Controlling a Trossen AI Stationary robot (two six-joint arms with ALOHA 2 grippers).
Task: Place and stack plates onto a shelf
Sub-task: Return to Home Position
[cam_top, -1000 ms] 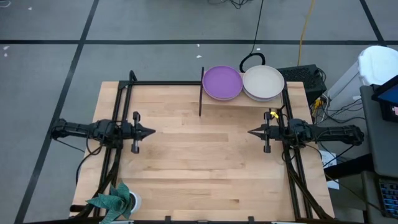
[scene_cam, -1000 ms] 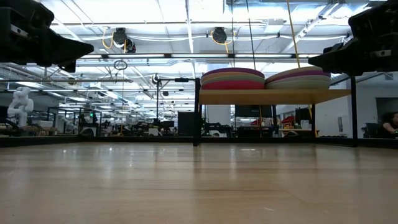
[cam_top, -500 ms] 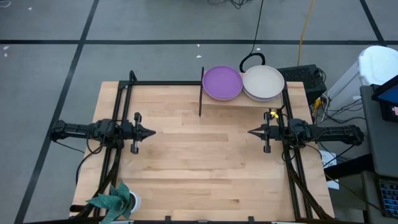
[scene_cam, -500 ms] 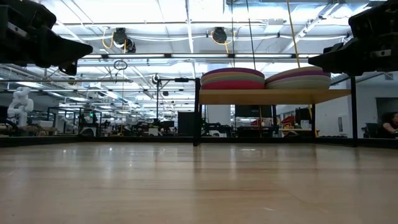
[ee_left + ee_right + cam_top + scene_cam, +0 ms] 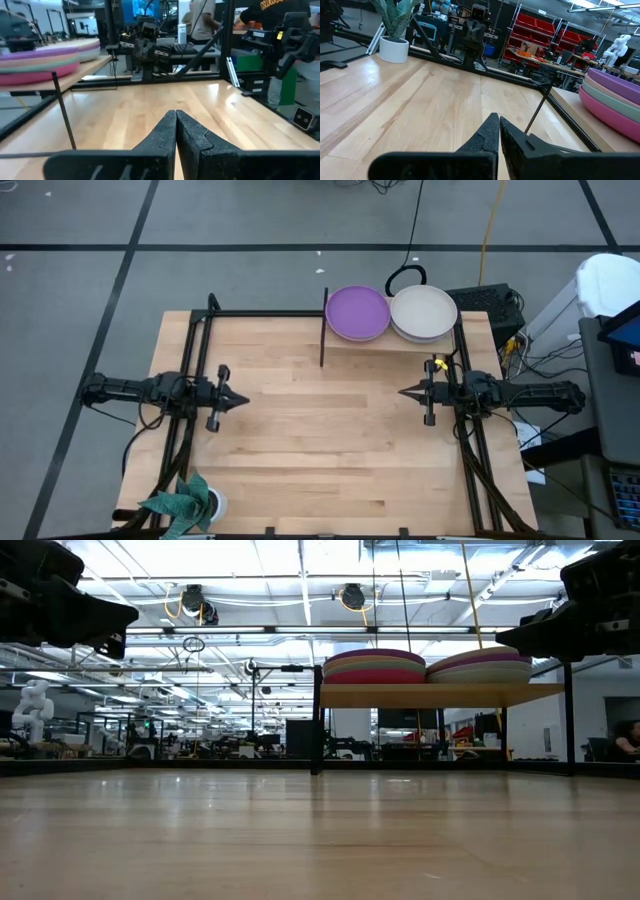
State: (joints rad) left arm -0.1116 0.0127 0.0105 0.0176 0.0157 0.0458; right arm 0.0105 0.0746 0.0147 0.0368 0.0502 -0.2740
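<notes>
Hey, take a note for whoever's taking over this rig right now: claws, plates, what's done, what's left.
Left claw: shut, empty, at the left side of the table.
Right claw: shut, empty, at the right side, facing it.
Plates: two stacks side by side on the shelf, a purple plate topping the left stack, a beige plate topping the right.
Done: every plate in view is shelved.
Left: likely only confirming that both arms are parked.

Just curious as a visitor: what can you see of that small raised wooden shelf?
The small light-wood shelf is a level panel raised over the tabletop's far edge on black metal uprights. Two stacks of round matte plates rest on it side by side, topped by a purple plate and a beige plate.
</notes>
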